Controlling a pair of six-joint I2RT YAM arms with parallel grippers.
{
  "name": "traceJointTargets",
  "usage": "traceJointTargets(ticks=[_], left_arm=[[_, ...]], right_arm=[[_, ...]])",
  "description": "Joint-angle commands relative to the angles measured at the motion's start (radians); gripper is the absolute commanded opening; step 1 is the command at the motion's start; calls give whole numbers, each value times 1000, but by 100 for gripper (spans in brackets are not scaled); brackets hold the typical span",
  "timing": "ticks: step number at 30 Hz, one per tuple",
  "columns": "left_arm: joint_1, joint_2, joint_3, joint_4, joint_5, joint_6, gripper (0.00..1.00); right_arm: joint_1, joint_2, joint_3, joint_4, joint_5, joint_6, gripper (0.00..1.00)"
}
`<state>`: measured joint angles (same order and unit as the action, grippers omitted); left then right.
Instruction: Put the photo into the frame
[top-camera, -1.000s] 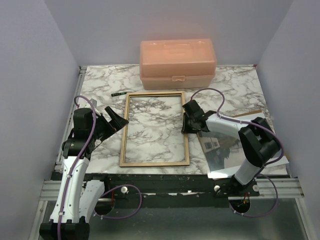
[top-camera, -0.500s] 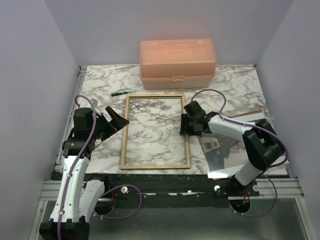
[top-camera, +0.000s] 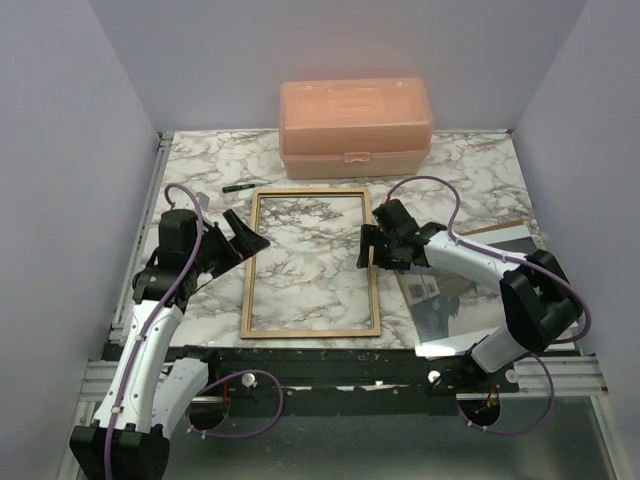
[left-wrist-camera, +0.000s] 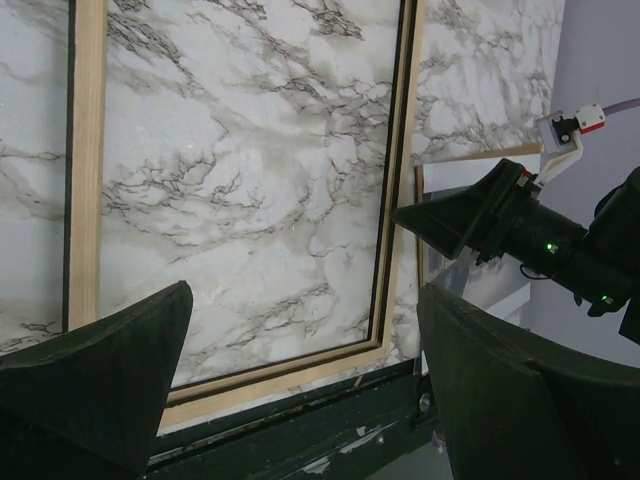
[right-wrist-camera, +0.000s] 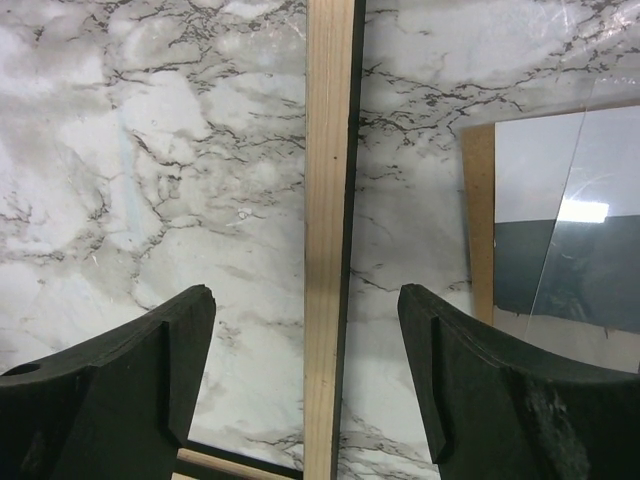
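Right pincer (right-wrist-camera: 305, 300): released and empty. Its fingers (right-wrist-camera: 150, 350) stand wide apart, one on each side of the frame's right rail, and neither seems to touch it.
Left pincer (top-camera: 246, 236): released and empty, hanging by the frame's left rail and facing across the opening toward the right pincer.
Frame (top-camera: 309, 327): flat on the table (top-camera: 470, 170), wood side up, with its right rail directly beneath the right pincer. Marble shows through the opening, so nothing is in it yet. Lying back-up suits the job, since a print goes in from behind.
Photo (top-camera: 443, 298): outside the frame, just past the right pincer's finger on the side away from the left pincer. It lies picture-up, partly under the right arm.
Panel (right-wrist-camera: 478, 200): brown, under the photo, with its edge showing on the side nearest the right pincer.
Stage: early, by my judgement. The frame lies free and the photo is not yet picked up.
Next need: the right pincer must catch an edge of the photo.
Risk: a flat glossy sheet may slide instead of lifting, or crease in a pinch.
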<state>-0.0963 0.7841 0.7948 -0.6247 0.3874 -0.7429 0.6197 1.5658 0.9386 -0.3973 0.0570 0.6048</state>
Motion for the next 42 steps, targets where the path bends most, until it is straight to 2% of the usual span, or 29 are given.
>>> traceJointTargets(ticks=[1, 15, 21, 26, 32, 42], left_arm=[[-58, 44, 12, 75, 20, -37, 97], [-338, 377, 99, 182, -42, -113, 97], [-454, 543, 193, 192, -67, -127, 97], [-525, 635, 304, 139, -94, -114, 97], [-559, 664, 361, 109, -118, -111, 97], [-566, 671, 383, 94, -127, -110, 97]], right_arm=[[-19, -44, -13, -44, -26, -4, 81], [-244, -153, -124, -69, -124, -14, 87], [-340, -224, -154, -103, -26, -16, 92], [-372, -189, -147, -123, 86, -29, 98], [-375, -73, -128, -100, 72, -37, 100], [-373, -13, -143, -17, -125, -55, 100]])
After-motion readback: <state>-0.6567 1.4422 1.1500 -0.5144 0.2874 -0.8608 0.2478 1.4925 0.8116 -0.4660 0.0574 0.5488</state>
